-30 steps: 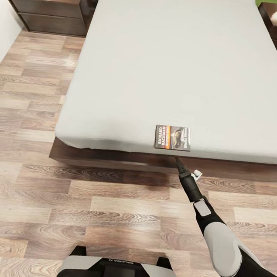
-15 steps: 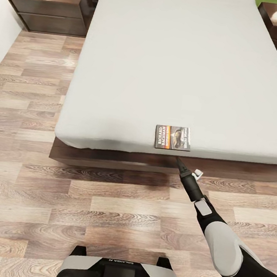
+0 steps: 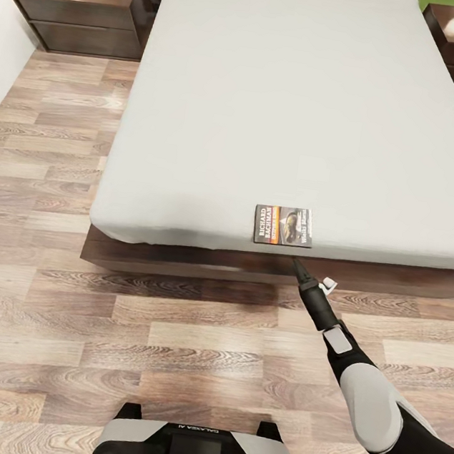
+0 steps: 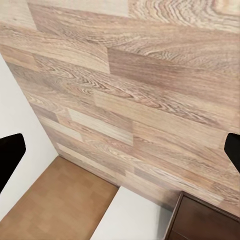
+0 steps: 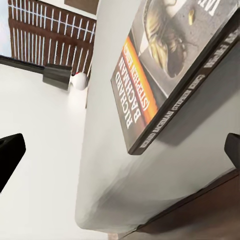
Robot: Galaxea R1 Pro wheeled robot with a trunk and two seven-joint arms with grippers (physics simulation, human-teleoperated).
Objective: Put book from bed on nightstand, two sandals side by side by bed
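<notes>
Book (image 3: 283,225) lies flat at the bed's (image 3: 273,103) near edge, lower centre of the head view, long axis running across. Our right gripper (image 3: 296,263), fingers spread and empty, points up at it from just below, nearer than our left.

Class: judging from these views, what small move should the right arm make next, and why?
Probably ease the right gripper forward and slightly up over the mattress edge. Its fingers are spread wide, and the book lies flat on the bed just ahead, not yet between them.
</notes>
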